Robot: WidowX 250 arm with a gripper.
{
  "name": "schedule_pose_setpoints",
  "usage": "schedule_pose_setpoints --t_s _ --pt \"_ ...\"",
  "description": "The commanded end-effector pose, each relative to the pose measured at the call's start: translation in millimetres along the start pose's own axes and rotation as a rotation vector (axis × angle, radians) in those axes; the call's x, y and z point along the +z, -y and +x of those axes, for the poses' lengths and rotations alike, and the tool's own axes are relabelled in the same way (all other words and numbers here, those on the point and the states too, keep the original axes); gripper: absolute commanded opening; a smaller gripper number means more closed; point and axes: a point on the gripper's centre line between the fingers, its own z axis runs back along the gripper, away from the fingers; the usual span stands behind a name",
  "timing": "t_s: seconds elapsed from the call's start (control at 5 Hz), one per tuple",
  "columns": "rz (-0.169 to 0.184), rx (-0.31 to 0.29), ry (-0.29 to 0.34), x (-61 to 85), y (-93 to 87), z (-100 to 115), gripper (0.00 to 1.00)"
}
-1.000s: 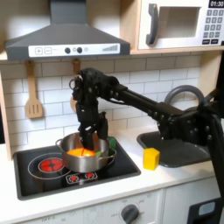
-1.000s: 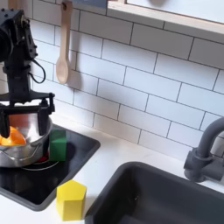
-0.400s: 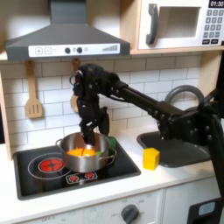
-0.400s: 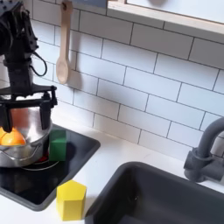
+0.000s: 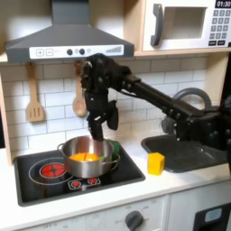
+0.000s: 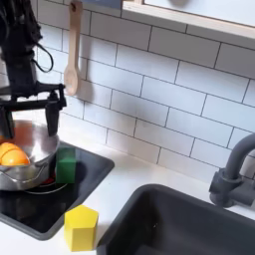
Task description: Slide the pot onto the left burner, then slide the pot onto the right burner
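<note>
1. In the first exterior view, I am seeing the left burner [image 5: 52, 169] glowing red and lying uncovered on the cooktop [image 5: 36, 183].
2. The pot [image 5: 88, 157] is sitting over the right burner, holding something orange [image 6: 12, 154]; a green block [image 6: 65, 165] is touching its side.
3. The gripper [image 6: 31, 106] is hanging above the pot, jaws spread wide, gripping nothing.
4. A yellow block [image 5: 157, 163] is standing on the counter, right of the cooktop.

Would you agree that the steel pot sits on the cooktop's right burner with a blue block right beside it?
Not quite: the block beside the pot is green, not blue, as the second exterior view shows. The rest holds: in the first exterior view the pot sits over the right burner of the cooktop, with the left burner bare.
</note>
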Motion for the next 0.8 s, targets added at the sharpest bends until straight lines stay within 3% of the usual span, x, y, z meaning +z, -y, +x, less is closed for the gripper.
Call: schedule_pose_setpoints --t_s 0.0,0.2,0.6 --pt "0.016 -0.039 -0.042 -7.3 -0.1 -30 1.0" --pt "0.013 -0.059 -0.026 1.1 -2.1 -45 1.0" --pt "0.022 -0.118 -0.051 -1.4 -1.0 -81 1.0"
